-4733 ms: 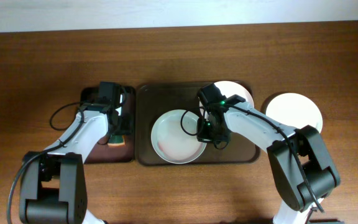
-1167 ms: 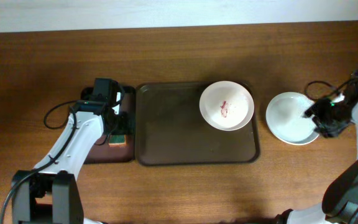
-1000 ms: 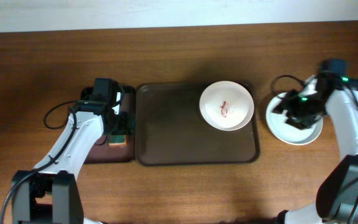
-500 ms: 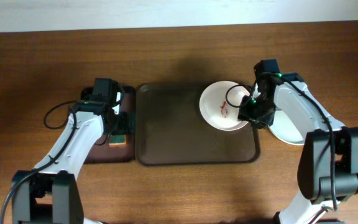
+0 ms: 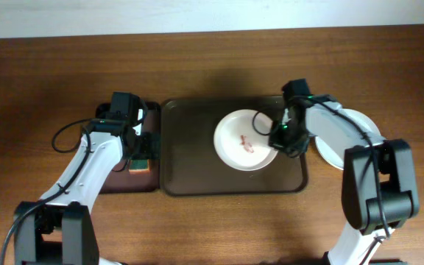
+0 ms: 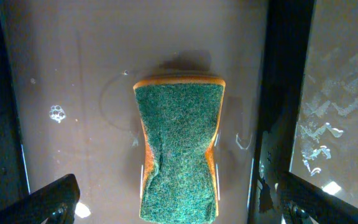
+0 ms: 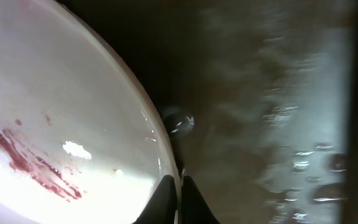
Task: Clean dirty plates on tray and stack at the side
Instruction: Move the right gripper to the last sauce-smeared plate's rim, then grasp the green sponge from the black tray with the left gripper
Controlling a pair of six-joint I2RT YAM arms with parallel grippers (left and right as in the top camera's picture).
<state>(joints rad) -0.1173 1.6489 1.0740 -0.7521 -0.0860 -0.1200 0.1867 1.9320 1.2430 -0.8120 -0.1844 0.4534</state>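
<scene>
On the overhead I saw the large brown tray in the middle of the wood-grain table, with one dirty plate lying on its right half, well inside the rim. A short red sauce smear sat near the plate's centre. My right gripper was at the plate's right edge, and the right wrist view made the hold plain: the two fingers were pressed together on the thin white rim, one tip inside it and one outside, pinching the plate at the bottom of the frame where the right gripper met it. Beyond the rim that camera showed only the tray's dark, wet-looking floor.

To the right of the tray, on the bare tabletop, lay a clean white plate, partly hidden under my right arm; I could not tell how many were stacked there.

My left gripper hung over the smaller dark tray just left of the big one. Its wrist camera looked straight down on the sponge, green scouring face up over an orange body, lying on the wet tray floor. The left gripper had its fingers spread wide, one tip in each lower corner of the frame, touching nothing
</scene>
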